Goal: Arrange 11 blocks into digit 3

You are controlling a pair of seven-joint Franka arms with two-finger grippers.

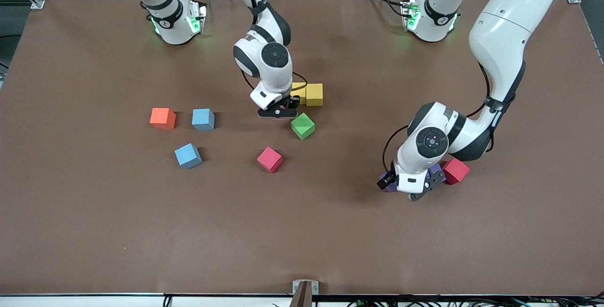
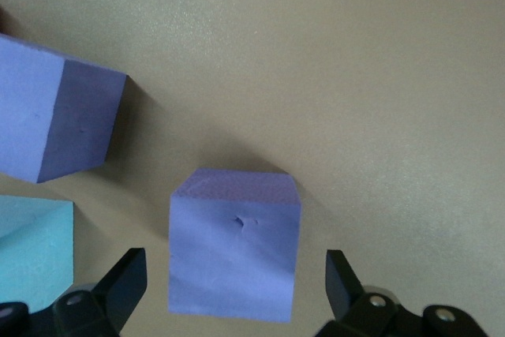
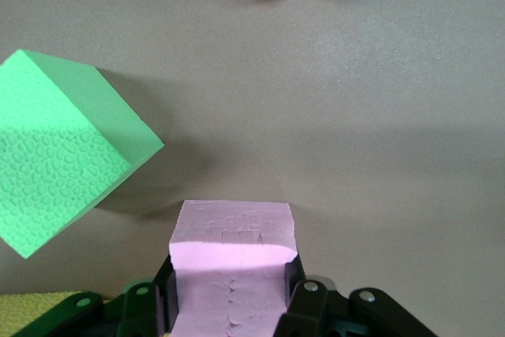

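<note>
My right gripper (image 1: 279, 112) (image 3: 231, 274) is shut on a pink block (image 3: 231, 262), low over the table beside two touching yellow blocks (image 1: 314, 94) and a tilted green block (image 1: 302, 125) (image 3: 63, 163). My left gripper (image 1: 401, 189) (image 2: 234, 274) is open, and its fingers (image 2: 126, 282) straddle a purple block (image 2: 234, 246) without touching it. A second purple block (image 2: 55, 120) lies close by. One red block (image 1: 455, 170) sits beside the left arm's wrist, another red block (image 1: 269, 159) nearer the front camera than the green one. Two light blue blocks (image 1: 203, 119) (image 1: 188, 155) lie toward the right arm's end.
An orange cube (image 1: 163, 118) stands beside the farther light blue block. A light blue face (image 2: 31, 250) shows at the edge of the left wrist view. The brown mat (image 1: 302, 241) covers the table, with a small bracket (image 1: 305, 290) at its front edge.
</note>
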